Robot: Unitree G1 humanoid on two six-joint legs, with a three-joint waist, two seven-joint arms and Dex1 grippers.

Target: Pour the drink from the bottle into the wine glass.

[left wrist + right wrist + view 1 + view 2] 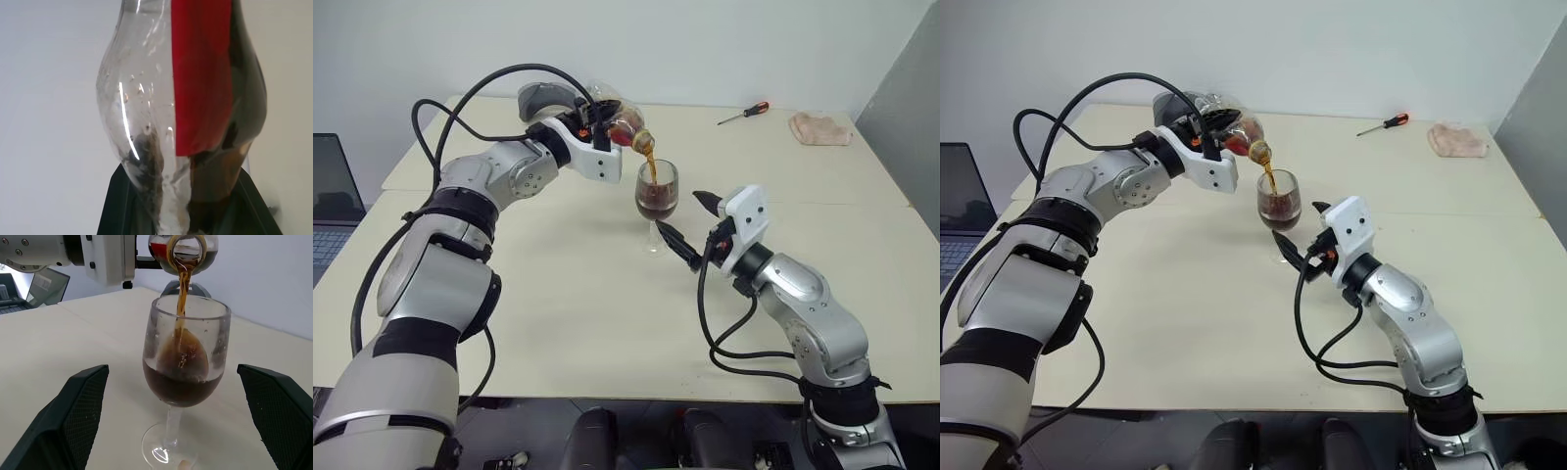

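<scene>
Dark brown drink (pixel 182 289) streaming from tipped bottle (pixel 625 125), clamped in left gripper (pixel 590 125) jaws, into wine glass (pixel 185 360) on worktop (pixel 587 313); bowl roughly one-third full. Right gripper (pixel 686 223) jaws apart short of glass, not touching. Pouring unfinished.

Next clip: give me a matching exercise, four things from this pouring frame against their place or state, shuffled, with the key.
Things:
1. bottle
2. wine glass
3. right gripper
4. screwdriver

States:
A. open, fingers short of the glass, not touching it
B. lying at the table's far edge
C. tilted mouth down, clamped in the left gripper
D. upright, partly full of dark drink

Pairs: 1-C, 2-D, 3-A, 4-B
</scene>
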